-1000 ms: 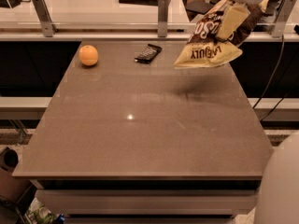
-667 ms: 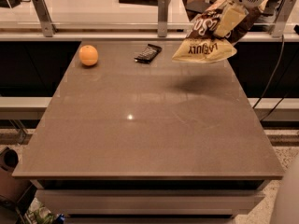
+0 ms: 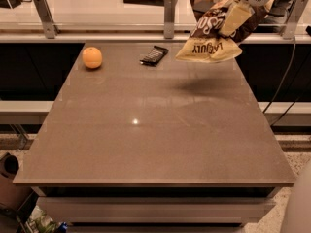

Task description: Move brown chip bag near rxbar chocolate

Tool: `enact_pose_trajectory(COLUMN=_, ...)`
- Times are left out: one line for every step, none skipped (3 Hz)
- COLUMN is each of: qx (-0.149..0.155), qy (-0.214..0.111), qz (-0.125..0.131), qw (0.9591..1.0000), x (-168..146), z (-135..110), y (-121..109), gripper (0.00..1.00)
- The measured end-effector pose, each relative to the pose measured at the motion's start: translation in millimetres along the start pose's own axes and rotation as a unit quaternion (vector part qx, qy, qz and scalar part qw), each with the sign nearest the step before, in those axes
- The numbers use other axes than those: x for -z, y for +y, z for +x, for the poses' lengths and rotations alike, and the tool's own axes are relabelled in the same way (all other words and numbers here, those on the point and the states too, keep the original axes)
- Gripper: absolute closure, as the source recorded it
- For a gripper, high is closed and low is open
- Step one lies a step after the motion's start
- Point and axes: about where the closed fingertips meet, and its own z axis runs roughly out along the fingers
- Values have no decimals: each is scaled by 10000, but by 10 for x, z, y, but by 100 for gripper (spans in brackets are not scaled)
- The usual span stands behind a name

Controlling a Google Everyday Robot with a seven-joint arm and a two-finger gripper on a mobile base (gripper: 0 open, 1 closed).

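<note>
- Grey-brown and smooth, with a faint shine, the surface (image 3: 155,144) fills most of the view. It is seen from the front and a little above, and a small bright spot of reflected light sits near its middle.
- The pincer (image 3: 229,28) is at the top right, above the far right corner of the surface. Its white body runs out past the top edge of the view.
- The pincer is closed on the chip bag (image 3: 206,50). One pale finger (image 3: 236,17) lies across the bag's dark brown middle, and the other is hidden behind the bag.
- The chip bag hangs in the air, clear of the surface and tilted. Its cream-yellow end is lowest and carries dark printed lettering.
- A soft shadow (image 3: 204,85) lies on the surface below the bag.
- The chocolate bar (image 3: 154,55), small and flat in a nearly black wrapper, lies on the surface close to the far edge, about halfway along it.
- The bag's low end is to the right of the bar, near it but not touching.
- An orange (image 3: 92,57) sits by the far left corner, left of the bar and well apart from the bag.
- Behind the surface runs a pale counter (image 3: 97,8) with upright metal posts (image 3: 168,16).
- A dark cable (image 3: 286,76) hangs down on the right side.
</note>
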Motion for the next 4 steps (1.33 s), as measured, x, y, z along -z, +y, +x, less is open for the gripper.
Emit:
enact_pose_trajectory(qx=-67, qy=-112, qz=246, qw=9996, x=-151, z=-59, y=-93, gripper=100)
enact_pose_trajectory(qx=-192, qy=-414, qz=565, qw=9974, x=-431, z=-165, y=-209, gripper=100)
enact_pose_trajectory(qx=-396, qy=-601, qz=821, qw=9940, x=-619, z=-192, y=-257, gripper=100)
enact_pose_trajectory(qx=-410, qy=-665, qz=900, qw=9929, x=-638, z=-227, y=-289, gripper=100)
